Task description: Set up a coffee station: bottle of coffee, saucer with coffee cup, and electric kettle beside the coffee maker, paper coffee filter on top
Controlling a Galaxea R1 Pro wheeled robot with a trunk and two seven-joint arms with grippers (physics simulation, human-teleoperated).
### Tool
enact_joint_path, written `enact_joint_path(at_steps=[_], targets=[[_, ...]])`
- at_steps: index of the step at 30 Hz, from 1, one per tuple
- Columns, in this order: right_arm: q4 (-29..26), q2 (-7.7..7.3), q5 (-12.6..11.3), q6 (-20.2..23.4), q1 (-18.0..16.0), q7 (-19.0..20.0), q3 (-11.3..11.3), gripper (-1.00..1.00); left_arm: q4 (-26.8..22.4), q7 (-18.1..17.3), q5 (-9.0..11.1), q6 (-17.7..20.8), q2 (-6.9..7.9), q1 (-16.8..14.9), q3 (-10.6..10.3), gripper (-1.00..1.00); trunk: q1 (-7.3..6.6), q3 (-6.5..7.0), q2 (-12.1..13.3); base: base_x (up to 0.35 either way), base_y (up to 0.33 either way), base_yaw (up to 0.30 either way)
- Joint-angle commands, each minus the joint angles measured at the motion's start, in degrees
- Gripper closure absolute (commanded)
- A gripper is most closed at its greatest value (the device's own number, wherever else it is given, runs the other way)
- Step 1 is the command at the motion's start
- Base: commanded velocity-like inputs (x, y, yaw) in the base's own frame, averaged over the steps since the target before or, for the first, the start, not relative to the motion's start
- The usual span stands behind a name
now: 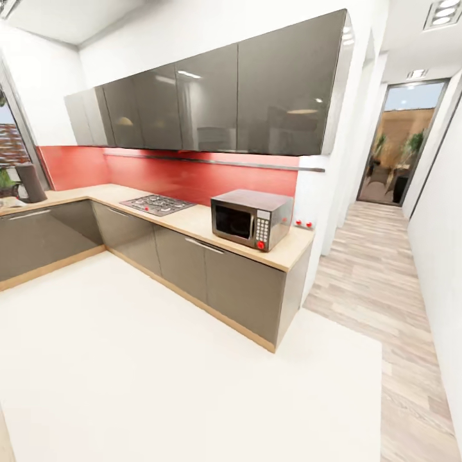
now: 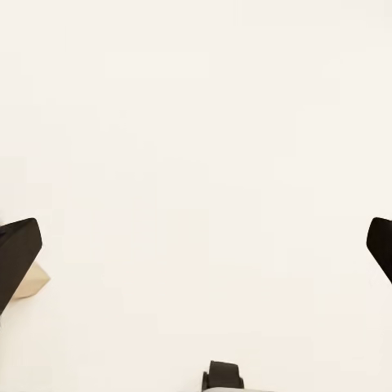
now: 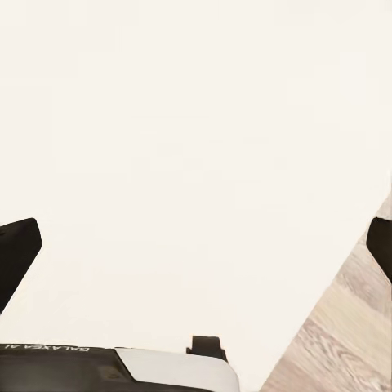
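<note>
While we faced the counter (image 1: 192, 221) and microwave (image 1: 251, 218), both grippers, left (image 2: 196, 245) and right (image 3: 196, 245), hung spread apart over floor.

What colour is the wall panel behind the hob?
Red: the glossy backsplash panel behind the gas hob, best in the head view.

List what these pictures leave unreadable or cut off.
- Dark upright object at the counter's far left, head view: small and blurred, so whether it is the coffee maker cannot be told.
- Microwave keypad, head view: too small to read.
- Upper cabinets, head view: closed doors hide the contents.
- Left gripper and right gripper, wrist views: jaws spread wide, fingertips cut by the picture edges.
- Corridor doorway, head view: plants beyond are blurred.
</note>
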Motion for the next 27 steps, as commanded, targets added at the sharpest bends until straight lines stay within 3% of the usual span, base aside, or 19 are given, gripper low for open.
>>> enact_joint_path(at_steps=[1,27], targets=[[0.0,0.01,0.4,-0.1,0.0,0.0,-0.1,-1.0,0.1,-0.1,0.6,-0.2,0.0,-0.1,-0.1,-1.0,0.07,-0.13,-0.1,0.338,0.0,0.278],[0.0,0.01,0.4,-0.2,0.0,0.0,0.0,-1.0,0.1,-0.1,0.6,-0.2,0.0,-0.1,-0.1,-1.0,0.07,-0.13,-0.1,0.338,0.0,0.278]])
